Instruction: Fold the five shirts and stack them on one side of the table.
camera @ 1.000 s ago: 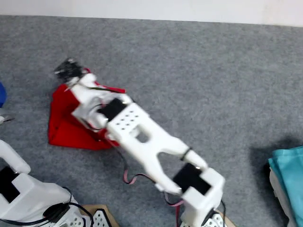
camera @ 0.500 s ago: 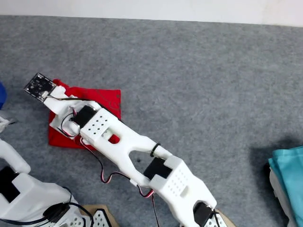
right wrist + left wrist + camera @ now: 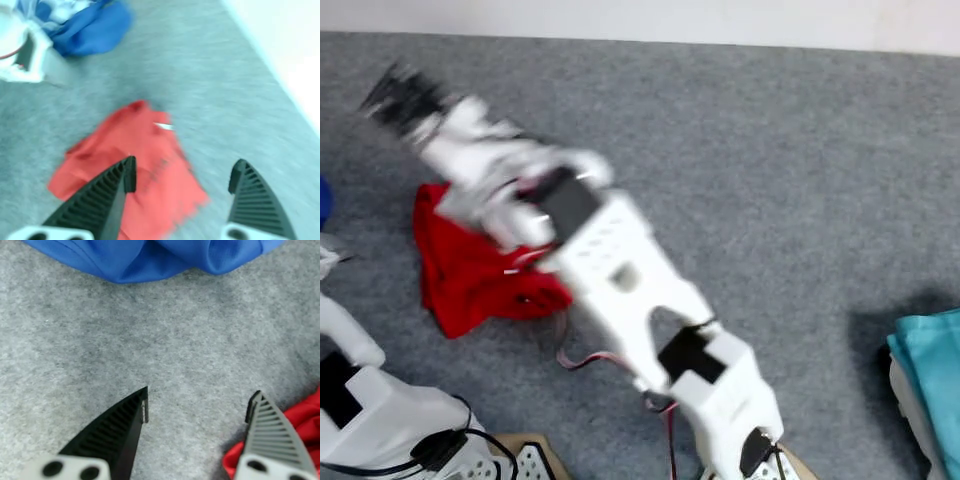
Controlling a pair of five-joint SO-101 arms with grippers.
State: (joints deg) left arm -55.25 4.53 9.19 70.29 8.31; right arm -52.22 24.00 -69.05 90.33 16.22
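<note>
A red shirt [image 3: 470, 275] lies rumpled on the grey carpet at the left of the high view. The right arm [image 3: 610, 265] stretches over it from the near edge toward the far left. My right gripper [image 3: 185, 167] hangs open above the red shirt [image 3: 150, 150], holding nothing. My left gripper [image 3: 200, 407] is open just over bare carpet. A blue shirt [image 3: 150, 257] lies beyond its fingertips, and an edge of the red shirt [image 3: 305, 415] sits beside one finger. The blue shirt [image 3: 90, 30] also shows bunched in the right wrist view.
A teal shirt [image 3: 930, 365] lies at the table's right edge. The left arm's white base [image 3: 370, 405] stands at the near left corner. Open grey carpet [image 3: 770, 170] spans the middle and far right. A pale wall [image 3: 640, 15] borders the far side.
The right arm swung up and toward the far left, off the red shirt. The shirt went from a flat rectangle to a rumpled heap. The left arm's base has not moved.
</note>
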